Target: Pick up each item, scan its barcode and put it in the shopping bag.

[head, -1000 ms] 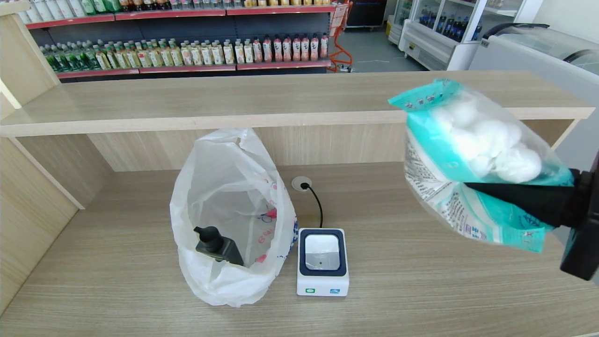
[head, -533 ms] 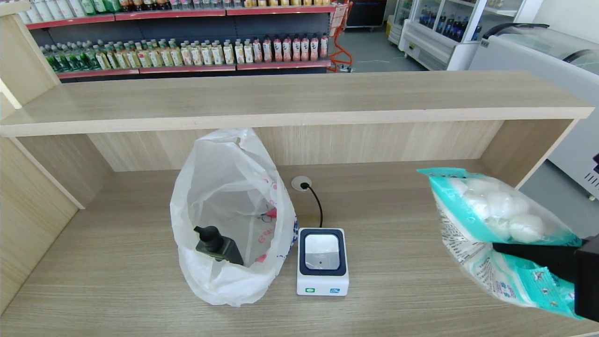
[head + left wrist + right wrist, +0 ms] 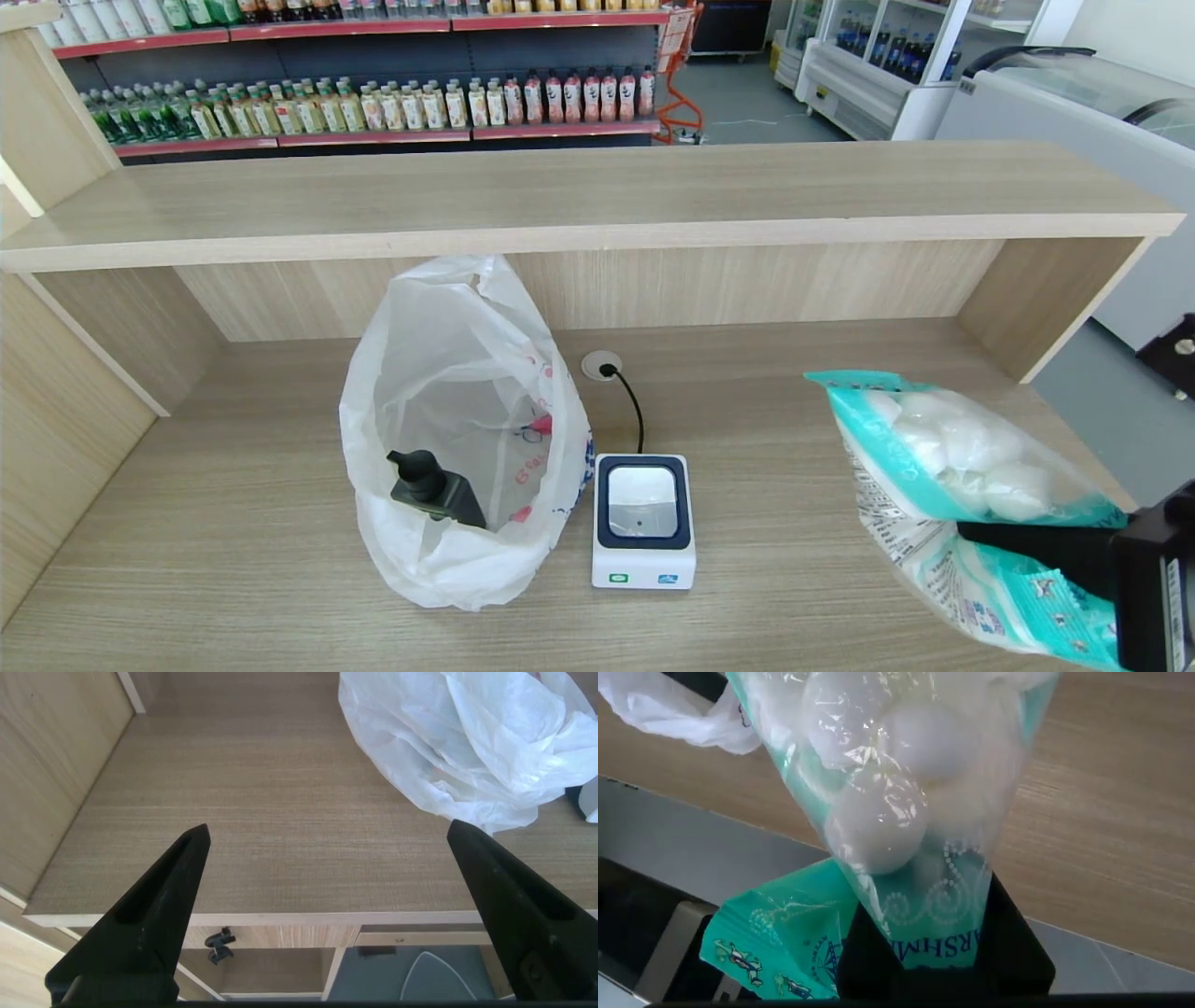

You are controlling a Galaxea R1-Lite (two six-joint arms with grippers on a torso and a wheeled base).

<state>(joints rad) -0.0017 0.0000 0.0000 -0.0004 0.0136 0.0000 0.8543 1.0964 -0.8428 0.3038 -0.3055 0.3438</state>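
Over the right end of the worktop (image 3: 794,560), your right claw (image 3: 980,539) clamped on the teal packet (image 3: 943,448) of white puffs, its print partly readable as "ARSHM", well right of the scanner (image 3: 643,518) and shopping bag (image 3: 448,373), left claw (image 3: 327,829) spread wide.

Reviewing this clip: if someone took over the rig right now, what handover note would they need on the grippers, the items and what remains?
Left gripper: open, empty, above the near left edge of the wooden counter.
Right gripper: shut on the teal and clear plastic packet of white puffy balls, held over the counter's right side.
White plastic shopping bag: stands open at centre left, beside the white box scanner with a dark window.
Done: black pump bottle is in the bag.
Left: probably scan the packet, then bag it; whether it is already scanned cannot be told.
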